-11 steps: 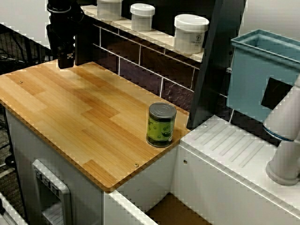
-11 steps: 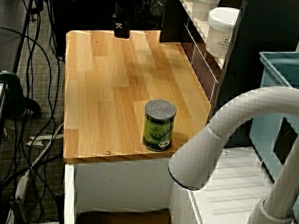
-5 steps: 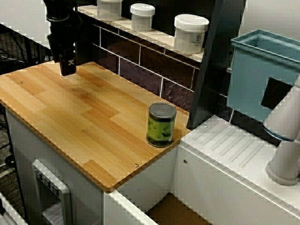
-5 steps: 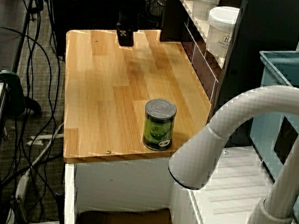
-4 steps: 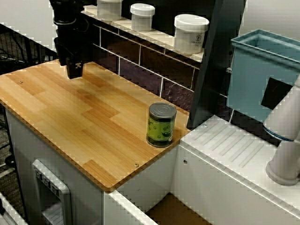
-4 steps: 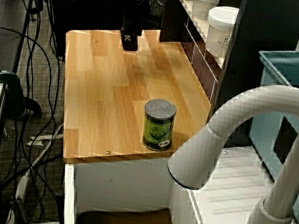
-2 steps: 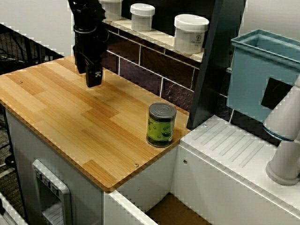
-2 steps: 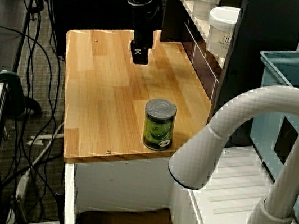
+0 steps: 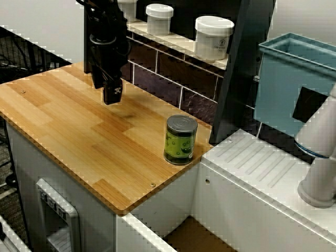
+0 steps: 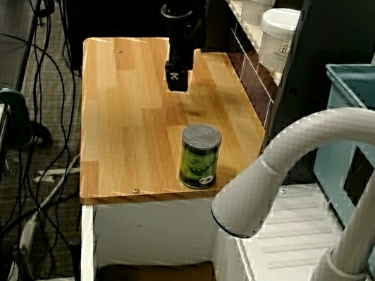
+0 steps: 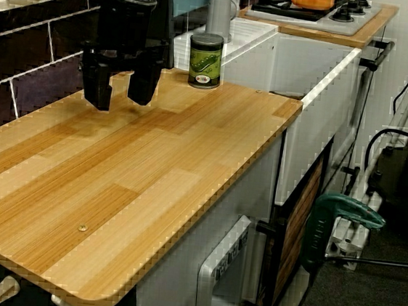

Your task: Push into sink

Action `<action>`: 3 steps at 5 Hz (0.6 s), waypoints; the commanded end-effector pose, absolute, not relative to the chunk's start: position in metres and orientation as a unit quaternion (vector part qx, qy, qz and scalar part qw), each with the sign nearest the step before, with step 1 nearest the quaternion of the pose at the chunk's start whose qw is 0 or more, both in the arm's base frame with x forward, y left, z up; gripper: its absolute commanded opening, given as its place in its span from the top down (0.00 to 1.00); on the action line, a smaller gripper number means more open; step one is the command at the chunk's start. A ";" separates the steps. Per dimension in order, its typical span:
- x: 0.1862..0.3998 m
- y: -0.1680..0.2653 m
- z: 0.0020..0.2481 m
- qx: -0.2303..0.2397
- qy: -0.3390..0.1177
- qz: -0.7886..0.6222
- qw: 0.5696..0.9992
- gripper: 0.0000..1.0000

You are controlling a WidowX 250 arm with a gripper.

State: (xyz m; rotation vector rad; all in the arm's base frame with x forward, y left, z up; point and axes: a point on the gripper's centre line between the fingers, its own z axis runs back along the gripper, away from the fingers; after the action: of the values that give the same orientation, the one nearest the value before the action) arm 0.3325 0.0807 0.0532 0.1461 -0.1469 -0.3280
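A green can [image 9: 181,140] with a silver lid stands upright on the wooden counter [image 9: 68,131], near the corner beside the sink [image 9: 191,236]. Only part of the sink's brown bottom and white rim shows. The same can [image 10: 198,156] [image 11: 205,60] appears in the other two views. My black gripper [image 9: 113,97] [image 10: 176,82] [image 11: 120,93] hangs just above the counter, well to the left of the can and apart from it. It is open, its two fingers [image 11: 97,92] spread with nothing between them.
White jars [image 9: 213,37] line the shelf behind the counter. A light blue tub [image 9: 294,89] and a white faucet [image 10: 325,169] stand beyond the ribbed draining surface [image 9: 262,163]. Cables [image 10: 32,87] hang past the counter's far edge.
My gripper has travelled from the counter's far back corner along the back wall toward the can. The can has not moved.
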 end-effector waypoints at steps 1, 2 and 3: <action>0.337 0.052 0.075 0.083 -0.109 -0.162 0.977 0.00; 0.338 0.037 0.076 0.081 -0.114 -0.166 0.976 0.00; 0.340 0.025 0.070 0.075 -0.112 -0.169 0.976 0.00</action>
State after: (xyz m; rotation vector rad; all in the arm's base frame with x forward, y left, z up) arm 0.3359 0.0246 0.0568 0.1433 -0.1837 -0.3420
